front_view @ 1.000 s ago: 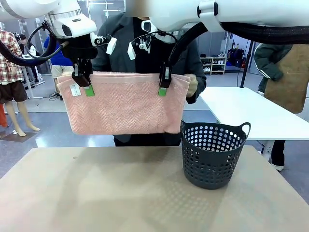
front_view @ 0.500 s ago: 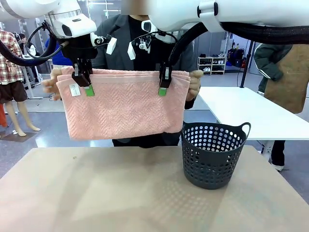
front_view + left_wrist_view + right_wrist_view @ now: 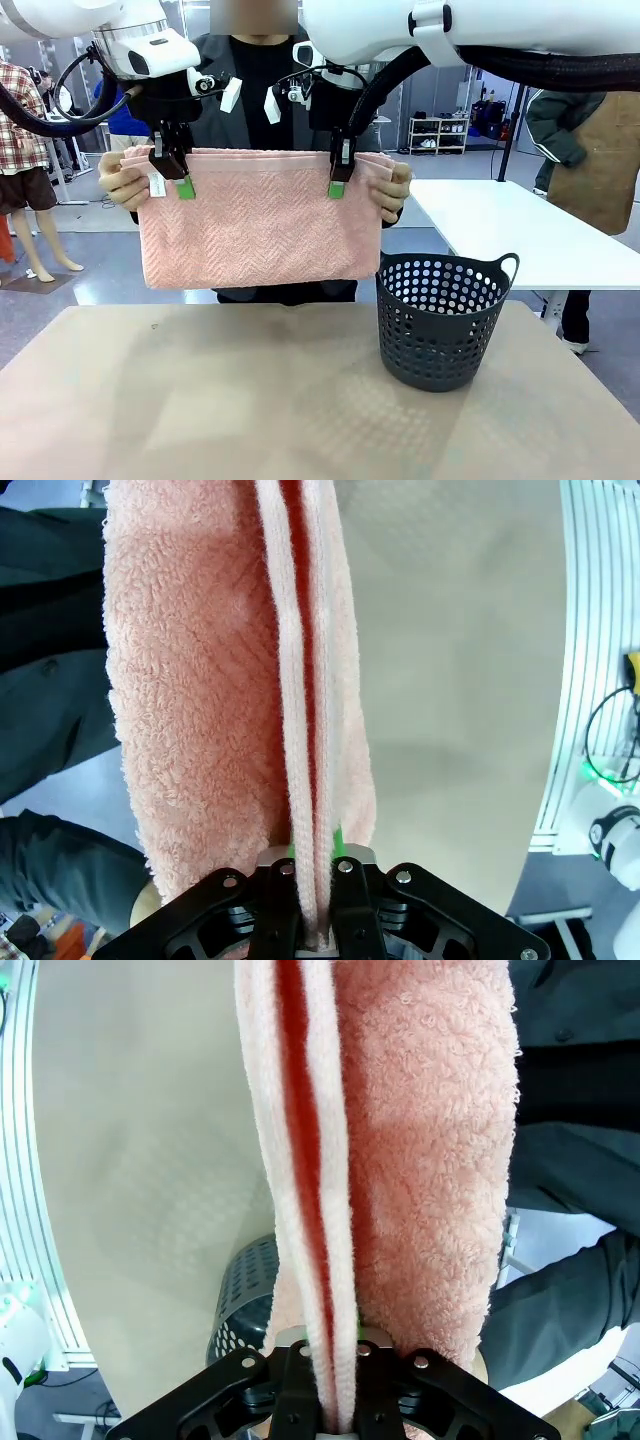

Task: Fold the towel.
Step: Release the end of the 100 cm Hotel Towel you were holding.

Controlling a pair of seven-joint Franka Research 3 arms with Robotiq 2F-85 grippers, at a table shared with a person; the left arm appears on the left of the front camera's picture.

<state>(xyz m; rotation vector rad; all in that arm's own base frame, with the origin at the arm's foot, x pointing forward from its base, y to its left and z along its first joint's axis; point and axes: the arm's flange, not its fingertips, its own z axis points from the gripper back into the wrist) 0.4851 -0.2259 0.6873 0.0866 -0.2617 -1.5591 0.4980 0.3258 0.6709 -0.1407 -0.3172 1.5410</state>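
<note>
Salmon-pink terry towel [image 3: 258,218], doubled into layers, hanging flat in the air above the table [image 3: 200,400]. Top edge pinched by the left gripper [image 3: 172,175] and the right gripper [image 3: 340,178], each clamped tight on the stacked folds. Upper corners held by the person: one hand [image 3: 122,180] outside the left gripper, the other hand [image 3: 393,190] outside the right. Bottom edge free, well clear of bare tabletop. Lower corner near the rim of a dark perforated basket [image 3: 440,330] standing on the table, its inside seen only in part.

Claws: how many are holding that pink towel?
2. The left claw pinches the towel's top edge near its left end. The right claw pinches the same edge near its right end. None seems hidden.
</note>
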